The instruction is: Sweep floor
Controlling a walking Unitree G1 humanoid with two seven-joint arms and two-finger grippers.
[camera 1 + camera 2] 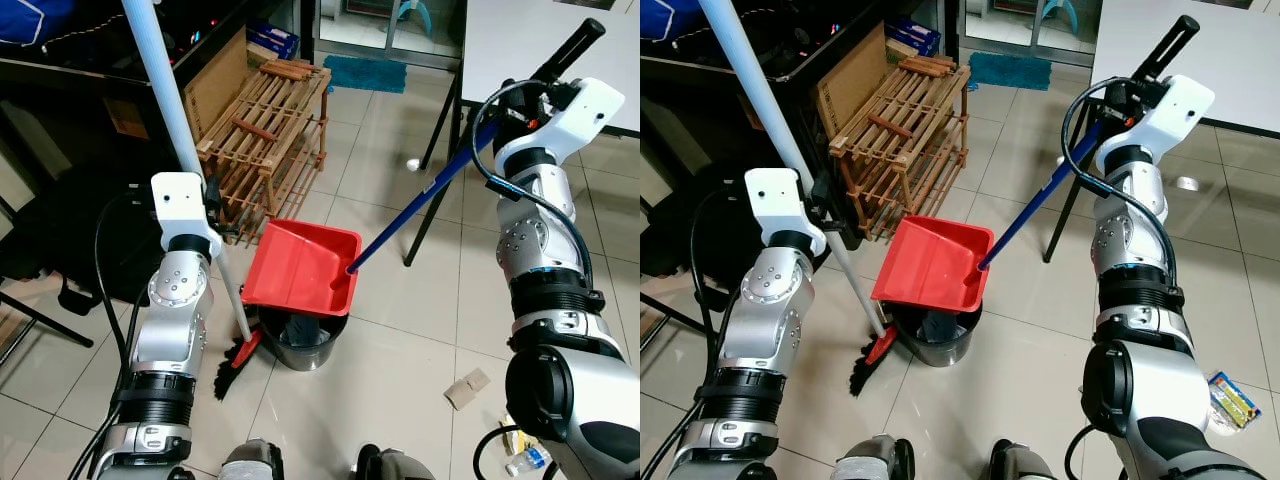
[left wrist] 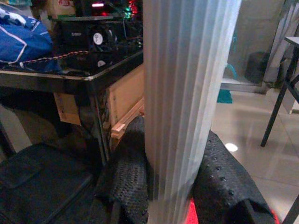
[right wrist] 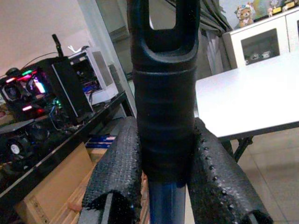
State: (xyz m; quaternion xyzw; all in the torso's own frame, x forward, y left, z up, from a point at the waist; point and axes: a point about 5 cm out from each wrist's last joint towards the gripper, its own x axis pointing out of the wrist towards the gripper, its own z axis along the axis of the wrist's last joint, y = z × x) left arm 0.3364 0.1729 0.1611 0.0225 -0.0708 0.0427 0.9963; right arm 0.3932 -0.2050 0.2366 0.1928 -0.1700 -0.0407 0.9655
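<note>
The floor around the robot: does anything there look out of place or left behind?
Yes. A scrap of brown cardboard lies loose on the tiles near the right arm, with a small plastic bottle and a colourful packet beside it. They look like litter not yet swept. The red plastic dustpan is tilted above the dark round bin.

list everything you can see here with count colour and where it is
dustpan: 1, red, blue handle with black grip, tilted over the bin
bin: 1, dark, on the floor under the dustpan
broom: 1, white pole, red and black head on the floor left of the bin
wooden rack: 1, brown, against the desk at the back
mat: 1, teal, far floor
cardboard scrap: 1, tan, floor on the right
left gripper: 1, black, shut on the broom pole
right gripper: 1, black, shut on the dustpan grip
</note>
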